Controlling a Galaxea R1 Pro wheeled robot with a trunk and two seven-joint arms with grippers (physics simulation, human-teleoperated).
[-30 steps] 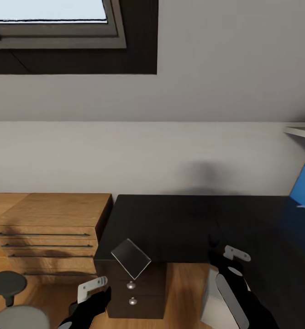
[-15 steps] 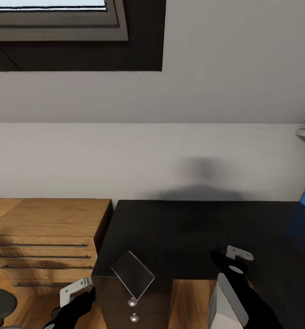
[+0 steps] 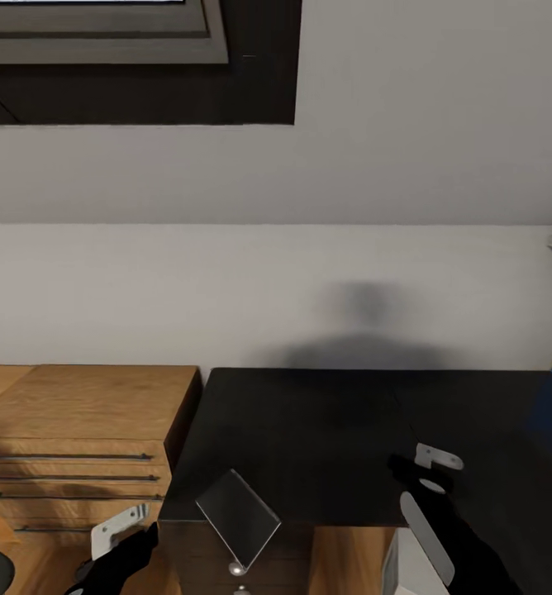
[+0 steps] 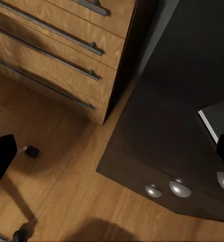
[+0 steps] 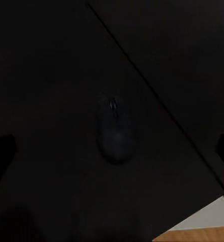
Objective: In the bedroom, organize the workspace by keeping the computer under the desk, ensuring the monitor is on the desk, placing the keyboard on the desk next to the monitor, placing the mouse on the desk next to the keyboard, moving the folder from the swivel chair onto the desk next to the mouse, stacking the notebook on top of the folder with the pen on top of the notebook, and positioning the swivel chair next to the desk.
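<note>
Black worktop (image 3: 309,430) with small dark rounded mouse (image 5: 115,132) lying beneath the open right end effector (image 3: 429,471); thin grey folder (image 3: 237,516) overhangs the near edge. Left end effector (image 3: 115,529): open, empty.

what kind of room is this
Likely a bedroom or home office corner: a black desk with a mouse on it stands against a plain wall, beside a light wooden dresser, on a wood floor, with a window above.
</note>
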